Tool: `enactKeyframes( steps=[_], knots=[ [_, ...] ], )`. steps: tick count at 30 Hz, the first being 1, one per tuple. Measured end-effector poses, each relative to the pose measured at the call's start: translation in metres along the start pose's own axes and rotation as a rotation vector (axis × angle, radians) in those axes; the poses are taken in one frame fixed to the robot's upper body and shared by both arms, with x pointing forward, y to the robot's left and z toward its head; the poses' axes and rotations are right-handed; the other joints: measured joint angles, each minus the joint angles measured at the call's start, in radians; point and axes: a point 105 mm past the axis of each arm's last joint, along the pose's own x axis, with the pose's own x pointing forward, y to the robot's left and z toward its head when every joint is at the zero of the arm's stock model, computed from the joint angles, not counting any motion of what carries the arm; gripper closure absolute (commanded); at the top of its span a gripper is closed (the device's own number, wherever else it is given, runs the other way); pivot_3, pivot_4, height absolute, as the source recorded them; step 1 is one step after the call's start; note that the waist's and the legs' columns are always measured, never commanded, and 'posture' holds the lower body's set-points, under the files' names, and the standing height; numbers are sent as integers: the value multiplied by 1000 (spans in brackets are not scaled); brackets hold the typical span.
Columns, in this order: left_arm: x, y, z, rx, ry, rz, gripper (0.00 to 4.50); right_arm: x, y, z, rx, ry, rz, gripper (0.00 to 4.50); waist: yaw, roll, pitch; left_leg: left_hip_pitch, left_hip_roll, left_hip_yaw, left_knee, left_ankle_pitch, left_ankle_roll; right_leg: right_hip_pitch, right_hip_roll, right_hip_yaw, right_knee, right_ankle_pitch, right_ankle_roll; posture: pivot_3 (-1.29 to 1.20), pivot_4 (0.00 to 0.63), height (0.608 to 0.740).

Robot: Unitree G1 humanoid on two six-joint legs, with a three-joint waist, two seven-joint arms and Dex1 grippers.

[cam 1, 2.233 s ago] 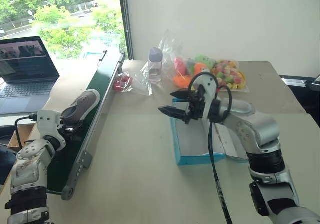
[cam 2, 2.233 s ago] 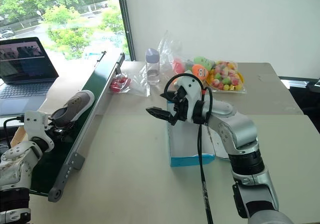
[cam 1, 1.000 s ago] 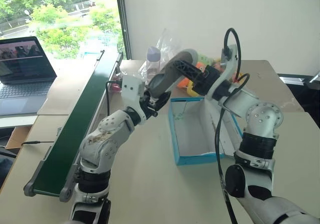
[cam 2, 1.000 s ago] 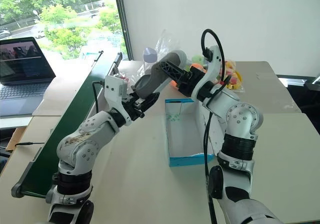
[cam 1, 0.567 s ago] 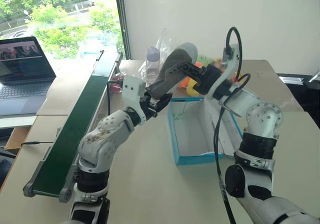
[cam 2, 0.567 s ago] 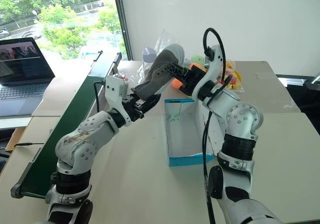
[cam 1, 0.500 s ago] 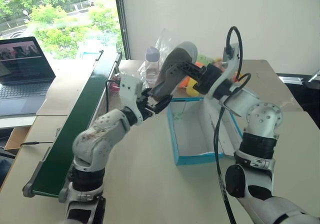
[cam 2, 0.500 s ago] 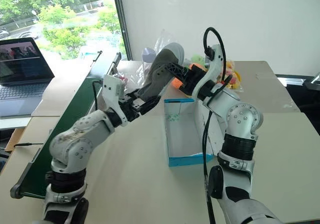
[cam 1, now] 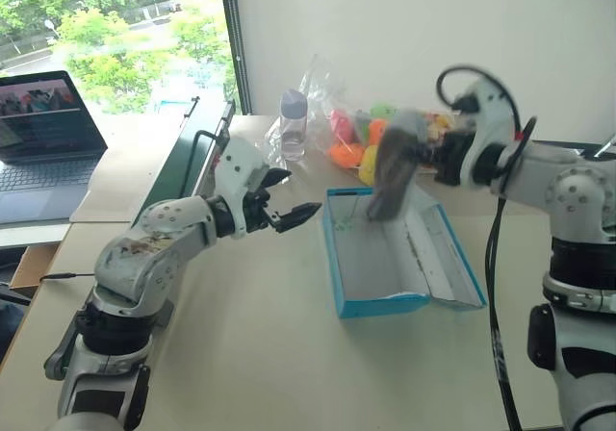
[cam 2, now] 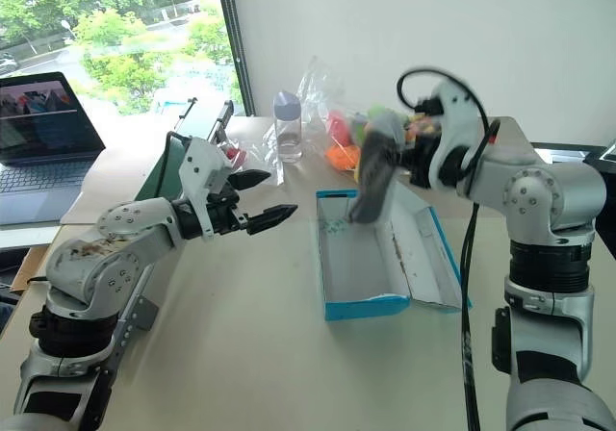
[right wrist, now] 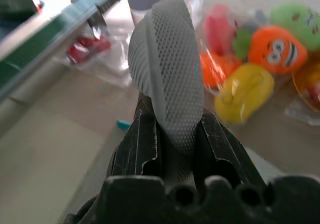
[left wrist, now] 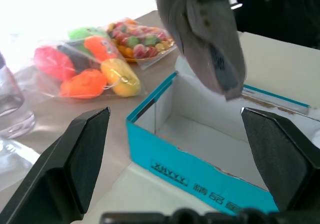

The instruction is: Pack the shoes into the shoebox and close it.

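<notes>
A dark grey shoe (cam 1: 390,176) with a paler grey sole hangs heel-down over the far end of the shoebox (cam 1: 380,306). My right gripper (right wrist: 175,134) is shut on its toe end. The turquoise-blue box stands open with a white inside, and its lid (cam 1: 445,258) lies flat to the right. My left gripper (cam 1: 302,190) is open and holds nothing. It hovers to the left of the box, pointing at it. In the left wrist view the shoe (left wrist: 200,34) hangs above the box's wall (left wrist: 185,169).
A green conveyor belt (cam 1: 183,162) runs along the table's left side. A clear bottle (cam 1: 294,123) and clear bags of colourful plush toys (cam 1: 351,147) sit behind the box. A laptop (cam 1: 48,123) stands at the far left.
My left gripper has let go of the shoe, opened and drawn back to the left. My right gripper has swung the shoe right and down over the box.
</notes>
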Motion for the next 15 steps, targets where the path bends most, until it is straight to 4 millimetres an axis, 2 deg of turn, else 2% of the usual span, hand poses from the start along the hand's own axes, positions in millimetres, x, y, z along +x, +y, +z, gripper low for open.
enactKeyframes(
  steps=[3,8,12,15],
  knots=[
    [3,-1,-1,-3,-12,-5,0,5,3,-27,27,106,18,4061,-2,0,0,0,0,1,0,0,0,0,1,1,1,0,0,0,150,740],
    [9,-5,-6,-44,-29,-5,0,9,14,-54,25,214,36,4061,0,0,0,0,1,0,0,0,0,0,2,2,0,0,1,0,150,740],
    [9,-6,-19,-84,-14,19,0,7,11,-67,3,286,5,4061,1,0,0,-1,1,0,1,0,1,0,2,2,0,0,1,0,150,740],
    [11,-7,-20,-95,-26,37,0,8,12,-75,-51,347,-24,4061,1,0,0,0,1,0,1,0,1,0,2,2,0,0,1,0,150,740]
  ],
)
